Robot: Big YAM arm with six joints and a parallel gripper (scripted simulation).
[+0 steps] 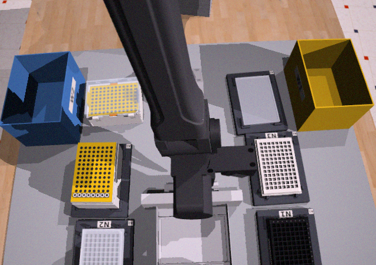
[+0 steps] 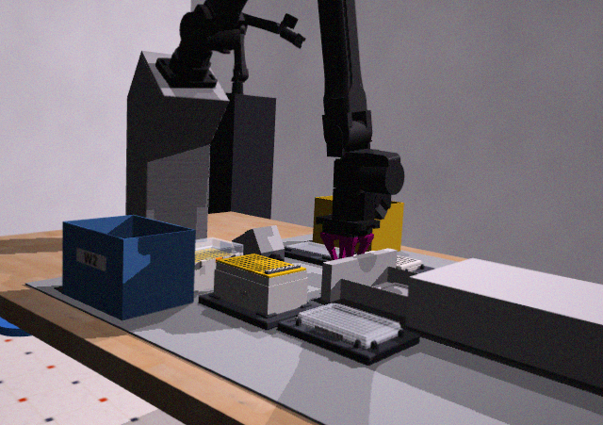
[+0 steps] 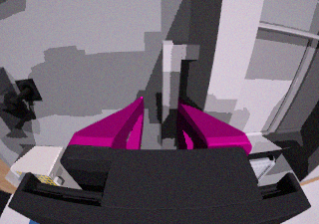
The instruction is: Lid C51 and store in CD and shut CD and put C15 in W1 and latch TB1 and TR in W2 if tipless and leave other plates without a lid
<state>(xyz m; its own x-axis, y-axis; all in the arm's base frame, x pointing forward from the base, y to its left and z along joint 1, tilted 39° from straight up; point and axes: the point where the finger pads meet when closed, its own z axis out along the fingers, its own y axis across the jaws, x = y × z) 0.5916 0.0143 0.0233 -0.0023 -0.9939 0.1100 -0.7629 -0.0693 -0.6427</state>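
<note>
My gripper (image 2: 347, 247) hangs over the front panel (image 1: 191, 197) of the cooler drawer CD, which is pulled out with its floor (image 1: 191, 238) showing. In the wrist view the magenta fingers stand part open on either side of the drawer's slim grey handle (image 3: 167, 79), without clamping it. The clear plate (image 1: 101, 247) sits in nest N2 without a lid. The white plate (image 1: 278, 165) sits in N3. The lid (image 1: 257, 99) lies on its park nest beside the yellow bin (image 1: 329, 83). Tip box TB1 (image 1: 113, 101) stands by the blue bin (image 1: 39, 95).
Tip rack TR (image 1: 94, 172) sits in its nest with one row of tips at its near edge. A black plate (image 1: 289, 241) sits in N1. The cooler housing (image 2: 506, 313) runs along the right. My arm hides the bench middle in the overhead view.
</note>
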